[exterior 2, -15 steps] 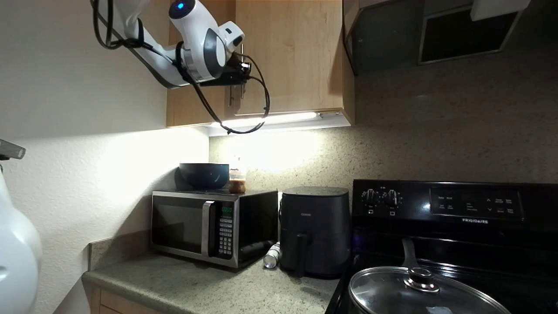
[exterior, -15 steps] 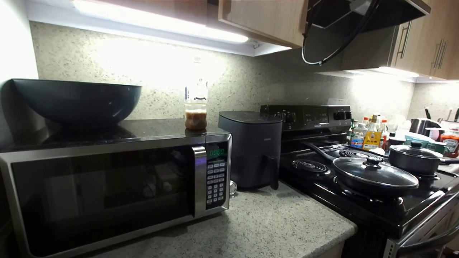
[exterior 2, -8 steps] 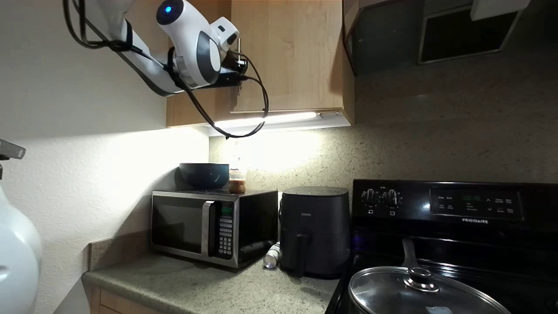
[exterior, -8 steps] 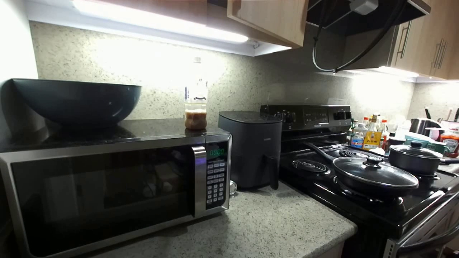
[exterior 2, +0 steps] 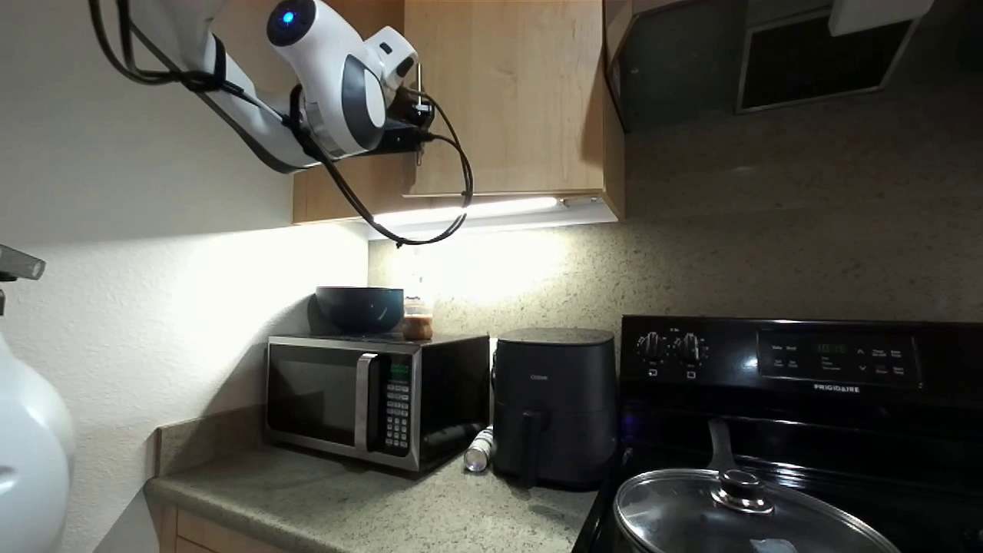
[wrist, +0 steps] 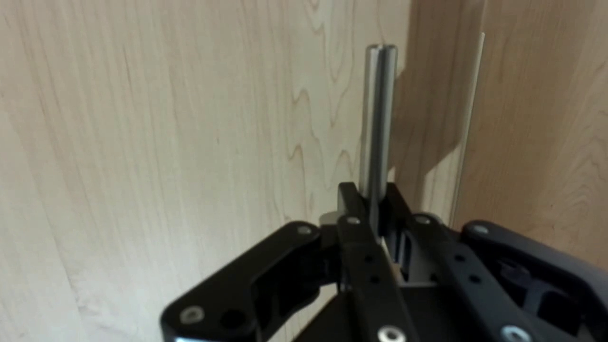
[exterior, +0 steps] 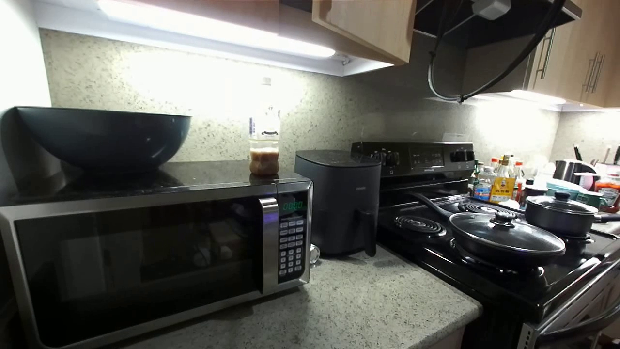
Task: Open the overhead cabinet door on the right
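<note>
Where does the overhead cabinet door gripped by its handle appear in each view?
In an exterior view: the overhead cabinet door, top edge, right of centre.
In an exterior view: the door, top centre.
Wrist view: the door, left and middle, behind the gripper.
Landmark: the microwave, in both exterior views only.

An exterior view looks from close before the microwave (exterior: 145, 252), slantwise along the counter (exterior: 358, 310) to the stove (exterior: 484, 286), while an exterior view faces the backsplash (exterior 2: 768, 253) from farther back, both sharing the microwave and air fryer (exterior 2: 554, 415), and the wrist view looks closely over the gripper (wrist: 373, 203) at the overhead cabinet door (wrist: 166, 142).
</note>
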You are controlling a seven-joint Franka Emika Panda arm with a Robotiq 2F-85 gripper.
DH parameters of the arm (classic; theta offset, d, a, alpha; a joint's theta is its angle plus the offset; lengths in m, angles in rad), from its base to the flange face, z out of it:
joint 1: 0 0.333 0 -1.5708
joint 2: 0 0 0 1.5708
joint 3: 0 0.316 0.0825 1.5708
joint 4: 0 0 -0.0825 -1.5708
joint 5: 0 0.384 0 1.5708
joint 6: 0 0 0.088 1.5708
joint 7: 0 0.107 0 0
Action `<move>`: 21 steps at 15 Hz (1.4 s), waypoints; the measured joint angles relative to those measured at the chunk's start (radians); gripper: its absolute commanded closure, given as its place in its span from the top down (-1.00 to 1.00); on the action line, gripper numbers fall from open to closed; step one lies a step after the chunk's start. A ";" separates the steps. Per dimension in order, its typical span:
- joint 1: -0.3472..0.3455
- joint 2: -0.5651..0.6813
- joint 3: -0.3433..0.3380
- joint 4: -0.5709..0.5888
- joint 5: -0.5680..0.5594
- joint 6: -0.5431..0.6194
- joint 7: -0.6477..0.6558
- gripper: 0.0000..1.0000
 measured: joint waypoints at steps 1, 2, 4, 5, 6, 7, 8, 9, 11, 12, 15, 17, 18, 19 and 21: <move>0.000 0.000 0.000 0.000 0.000 0.000 0.000 -0.88; 0.000 0.001 0.000 0.001 0.000 0.000 0.000 -0.88; 0.000 -0.002 -0.001 0.001 -0.001 -0.005 -0.001 -0.88; -0.002 -0.009 -0.001 -0.005 -0.001 -0.006 -0.001 -0.88; -0.006 -0.021 0.000 -0.015 -0.001 -0.006 -0.001 -0.87; -0.013 -0.036 0.003 -0.028 0.001 -0.005 -0.001 -0.87; -0.022 -0.056 0.007 -0.044 0.004 -0.005 0.001 -0.87; -0.036 -0.082 0.015 -0.065 0.011 -0.002 0.005 -0.87; -0.072 -0.145 0.038 -0.116 0.038 0.005 0.012 -0.87; -0.094 -0.182 0.052 -0.144 0.055 0.009 0.016 -0.87; -0.140 -0.288 0.074 -0.220 0.098 0.008 0.033 -0.88; -0.149 -0.327 0.074 -0.248 0.105 0.005 0.039 -0.72; -0.147 -0.324 0.074 -0.246 0.105 0.004 0.039 -0.72; -0.147 -0.318 0.075 -0.241 0.105 0.004 0.039 -0.72; -0.146 -0.313 0.077 -0.237 0.105 0.004 0.039 -0.88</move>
